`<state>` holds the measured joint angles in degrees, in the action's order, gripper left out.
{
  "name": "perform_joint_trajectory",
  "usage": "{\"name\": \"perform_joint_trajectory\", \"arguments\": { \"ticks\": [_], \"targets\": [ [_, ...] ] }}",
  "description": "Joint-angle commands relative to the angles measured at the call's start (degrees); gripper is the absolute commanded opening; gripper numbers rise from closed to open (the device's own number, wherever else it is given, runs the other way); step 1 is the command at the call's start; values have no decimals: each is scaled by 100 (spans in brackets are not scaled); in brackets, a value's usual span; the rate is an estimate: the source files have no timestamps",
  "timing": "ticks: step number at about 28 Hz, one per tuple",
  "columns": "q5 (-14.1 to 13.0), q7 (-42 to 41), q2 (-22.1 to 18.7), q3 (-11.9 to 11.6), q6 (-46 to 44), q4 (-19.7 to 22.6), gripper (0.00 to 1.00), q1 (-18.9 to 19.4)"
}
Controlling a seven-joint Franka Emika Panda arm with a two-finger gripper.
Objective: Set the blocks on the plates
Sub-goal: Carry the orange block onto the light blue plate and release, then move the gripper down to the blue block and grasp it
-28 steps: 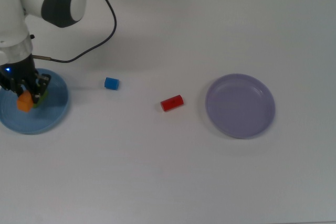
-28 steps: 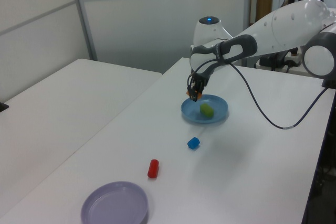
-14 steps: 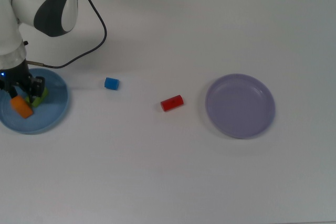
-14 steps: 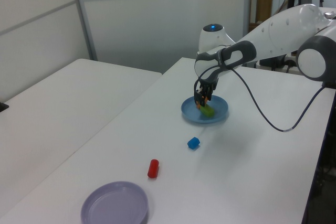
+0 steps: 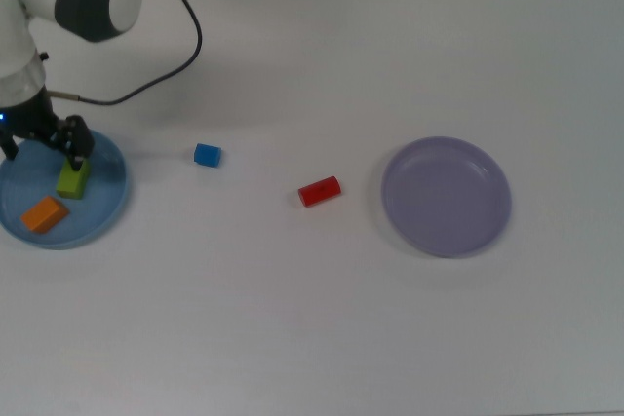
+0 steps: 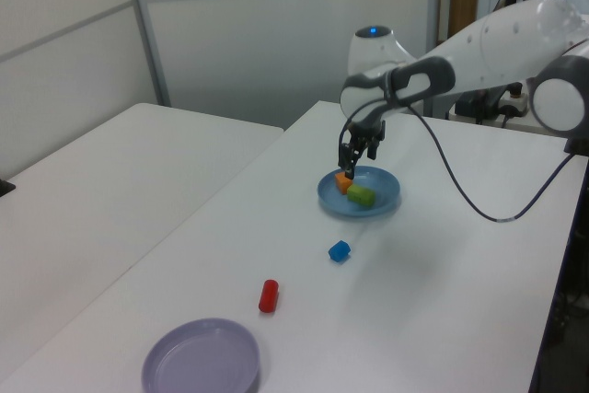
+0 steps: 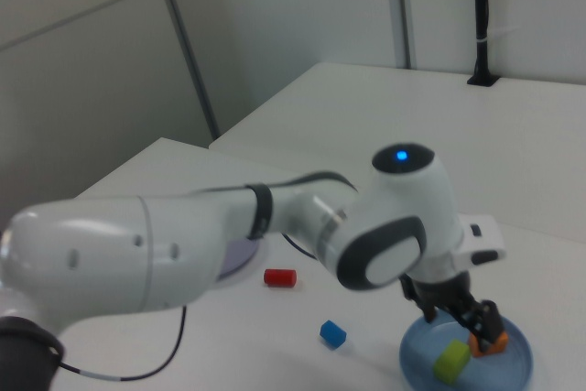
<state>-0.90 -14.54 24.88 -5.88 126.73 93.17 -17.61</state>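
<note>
My gripper (image 5: 42,142) hangs open just above the far side of the light blue plate (image 5: 105,204), holding nothing. Two blocks lie on that plate: the orange bar (image 5: 44,213) and the green bar (image 5: 72,180), the green one right below a fingertip. The blue cube (image 5: 207,155) and the red cylinder (image 5: 319,191) lie on the white table between the two plates. At the top view's right sits the pale lavender plate (image 5: 446,196), with nothing on it. In the left view the gripper (image 6: 358,150) stands over the orange bar (image 6: 343,181) and green bar (image 6: 361,196).
A black cable (image 5: 185,56) loops from the arm over the table at the top view's upper left. In the right view the arm's bulk hides part of the lavender plate (image 7: 238,261). A second white table (image 6: 83,181) stands at the left view's left.
The gripper has let go of the orange bar, which now lies on the light blue plate. The open gripper has risen and drawn back toward the top view's upper edge.
</note>
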Motion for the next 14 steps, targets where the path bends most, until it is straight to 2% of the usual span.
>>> {"name": "perform_joint_trajectory", "arguments": {
  "ticks": [1, 6, 7, 9, 14],
  "targets": [
    [-209, 275, -738, 8, -999, 358, 100, 284],
    [-209, 1014, -1143, 8, -1107, 850, 100, 565],
    [-200, 1267, -1248, 8, -1116, 1043, 100, 749],
    [-200, 1445, -1363, 8, -1107, 1263, 100, 873],
    [-148, 1603, -1390, 8, -1028, 1651, 100, 1242]
  ]
}}
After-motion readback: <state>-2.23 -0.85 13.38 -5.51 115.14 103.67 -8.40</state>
